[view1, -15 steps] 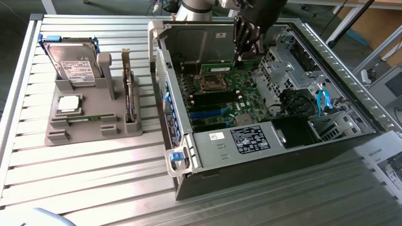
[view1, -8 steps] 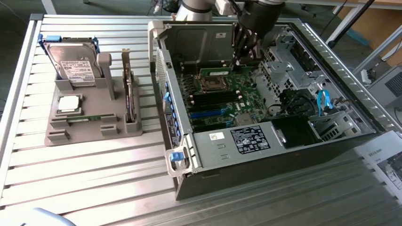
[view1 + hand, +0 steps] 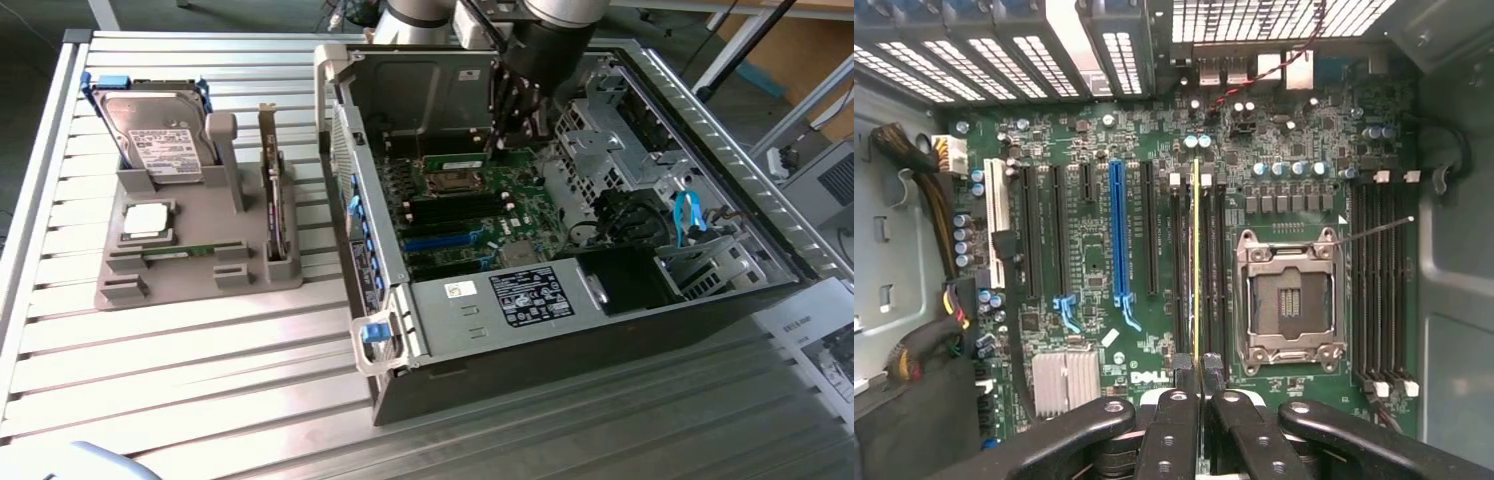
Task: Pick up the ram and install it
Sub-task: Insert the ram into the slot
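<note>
One ram (image 3: 1196,250), pinched edge-on in the gripper (image 3: 1199,372), hangs directly over the motherboard's (image 3: 1094,255) memory slots (image 3: 1180,270) beside the CPU socket (image 3: 1291,300), its long axis parallel to them.

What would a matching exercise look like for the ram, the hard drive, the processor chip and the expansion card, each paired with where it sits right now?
Things:
1. ram
2. hard drive
3. processor chip
4. expansion card

Places:
A. lying flat in the grey holder
B. gripped in the claw over the motherboard
C. on edge along the holder's side nearest the computer case
D. standing upright in the holder, label showing

Pairs: 1-B, 2-D, 3-A, 4-C
</note>
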Controlling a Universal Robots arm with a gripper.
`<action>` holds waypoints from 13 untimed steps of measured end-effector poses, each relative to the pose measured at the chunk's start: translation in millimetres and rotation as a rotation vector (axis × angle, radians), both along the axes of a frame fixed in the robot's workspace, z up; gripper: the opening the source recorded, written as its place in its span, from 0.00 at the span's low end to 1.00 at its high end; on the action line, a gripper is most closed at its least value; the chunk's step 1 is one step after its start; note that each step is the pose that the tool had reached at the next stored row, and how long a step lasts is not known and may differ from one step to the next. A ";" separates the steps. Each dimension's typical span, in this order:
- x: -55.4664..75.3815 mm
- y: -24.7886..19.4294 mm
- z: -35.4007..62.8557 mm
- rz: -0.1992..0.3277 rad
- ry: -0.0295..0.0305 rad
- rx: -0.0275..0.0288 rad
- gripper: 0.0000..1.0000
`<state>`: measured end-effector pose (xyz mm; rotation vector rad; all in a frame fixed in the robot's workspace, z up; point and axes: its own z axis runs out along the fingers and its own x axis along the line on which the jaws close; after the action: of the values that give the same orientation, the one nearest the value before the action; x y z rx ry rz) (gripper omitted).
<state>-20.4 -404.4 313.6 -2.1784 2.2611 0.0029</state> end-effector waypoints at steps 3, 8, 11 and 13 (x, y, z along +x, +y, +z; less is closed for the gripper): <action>0.0 0.0 -4.8 0.000 0.0000 0.0001 0.12; 0.0 0.0 -12.7 0.000 -0.0001 0.0001 0.12; 0.0 0.0 -16.5 0.000 -0.0001 -0.0001 0.12; 0.0 0.0 -18.9 0.000 0.0000 0.0000 0.12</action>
<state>-20.3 -404.4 294.7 -2.1784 2.2610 0.0028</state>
